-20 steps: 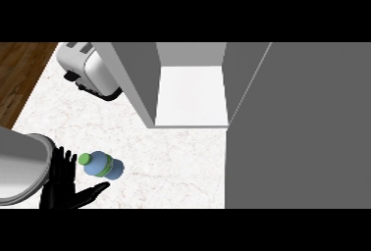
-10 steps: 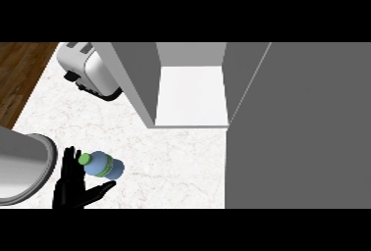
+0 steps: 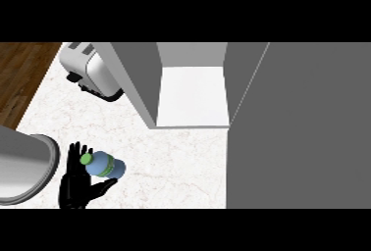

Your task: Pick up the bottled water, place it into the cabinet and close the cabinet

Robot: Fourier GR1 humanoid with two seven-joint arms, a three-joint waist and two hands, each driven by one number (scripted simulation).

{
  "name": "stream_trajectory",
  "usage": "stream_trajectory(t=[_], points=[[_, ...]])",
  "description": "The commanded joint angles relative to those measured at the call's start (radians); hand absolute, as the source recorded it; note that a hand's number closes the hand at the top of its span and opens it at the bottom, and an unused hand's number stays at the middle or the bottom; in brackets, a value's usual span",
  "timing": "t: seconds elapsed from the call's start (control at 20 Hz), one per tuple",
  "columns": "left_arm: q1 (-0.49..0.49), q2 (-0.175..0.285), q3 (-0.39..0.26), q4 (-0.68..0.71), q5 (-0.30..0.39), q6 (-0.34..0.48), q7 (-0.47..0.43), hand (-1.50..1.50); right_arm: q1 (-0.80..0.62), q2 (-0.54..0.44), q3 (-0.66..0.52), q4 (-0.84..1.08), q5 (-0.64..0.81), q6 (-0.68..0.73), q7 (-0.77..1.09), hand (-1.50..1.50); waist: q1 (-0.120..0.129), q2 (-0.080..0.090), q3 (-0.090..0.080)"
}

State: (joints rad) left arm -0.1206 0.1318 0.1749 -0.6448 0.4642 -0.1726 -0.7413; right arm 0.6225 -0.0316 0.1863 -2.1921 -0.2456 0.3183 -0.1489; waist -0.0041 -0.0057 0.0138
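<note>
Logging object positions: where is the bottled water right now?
Head view: the bottled water is lower left on the counter, beside the open left hand, below the toaster and left of the open cabinet.

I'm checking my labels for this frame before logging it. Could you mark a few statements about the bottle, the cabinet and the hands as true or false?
1. The cabinet stands open. True.
2. The bottled water has a green cap. True.
3. The bottled water sits on the cabinet's shelf. False: it is on the counter, in front of the cabinet and to its left.
4. The right hand is beside the bottled water. False: it is the left hand, its fingers straight along the bottle; no right hand shows.
5. A toaster stands left of the cabinet. True.
</note>
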Motion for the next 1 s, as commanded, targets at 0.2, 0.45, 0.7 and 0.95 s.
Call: stream_trajectory(t=[0.2,0.45,0.7,0.95], points=[[-0.084,-0.034,0.005,0.061,0.031,-0.071,0.051,-1.50,-0.014,0.028,0.047,0.025,0.042,-0.027,0.006,-1.50,-0.005,0.006,-0.014],[-0.095,-0.040,-0.017,0.054,0.006,-0.095,0.034,-1.50,-0.033,-0.004,-0.012,0.035,-0.010,-0.009,0.010,-1.50,-0.002,0.006,-0.014],[-0.100,-0.059,-0.039,0.126,-0.047,-0.102,-0.045,1.50,0.018,0.018,0.058,0.030,0.039,0.000,-0.045,-1.50,-0.007,0.006,-0.014],[-0.150,-0.107,-0.034,0.131,-0.040,-0.083,-0.046,1.50,-0.042,0.003,0.014,0.015,0.010,-0.037,0.041,-1.50,-0.005,0.007,-0.015]])
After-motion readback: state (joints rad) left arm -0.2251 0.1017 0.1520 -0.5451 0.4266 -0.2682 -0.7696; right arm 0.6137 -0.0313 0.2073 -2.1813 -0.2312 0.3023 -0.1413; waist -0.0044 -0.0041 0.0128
